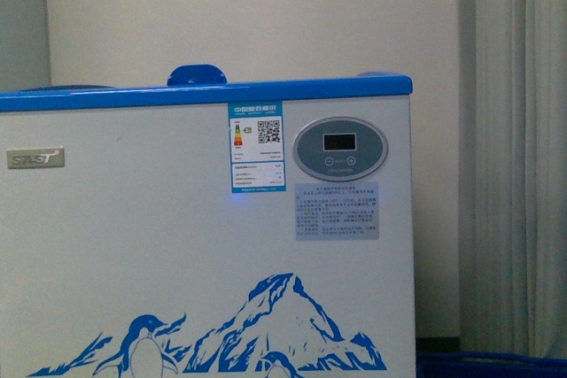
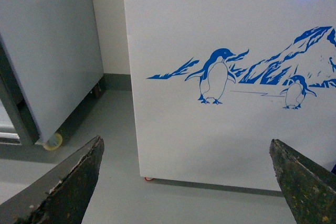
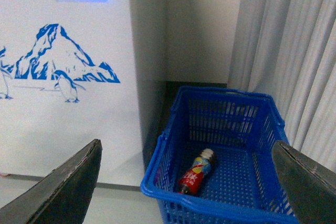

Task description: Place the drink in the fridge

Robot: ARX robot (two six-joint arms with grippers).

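- Facing the fridge [image 1: 204, 245] squarely, the front view shows its white front, the blue rim [image 1: 106, 99] along the top, a blue handle [image 1: 197, 74] standing above that rim, and the oval display panel [image 1: 340, 148]. Neither arm appears here, and the lid surface is hidden from this low angle.
- Drink [image 3: 197, 174]: a small bottle with a pale cap and a red-and-yellow label. It lies on its side on the bottom of a blue plastic basket [image 3: 226, 94]. The basket stands on the floor [image 3: 126, 205] just beside the fridge's right-hand side, between it and a pale curtain [image 3: 283, 51].
- Right gripper [image 3: 186, 144]: fingers spread wide with nothing between them, held in front of the basket and apart from the bottle.
- Left gripper [image 2: 185, 142]: likewise spread and empty, low in front of the penguin print. A grey cabinet [image 2: 52, 51] stands to the fridge's left, apart from it.
- Handling (judgement): the bottle looks light and stiff enough for a firm pinch. Its round, smooth body lies loose, though, and may roll or slip on the perforated bottom. The labelled mid-body, taken with the jaws square to the long axis, seems the best hold; the narrow neck offers less surface.
- Stage (judgement): the task is at its start and the pick-up is not yet made. The lid is closed.
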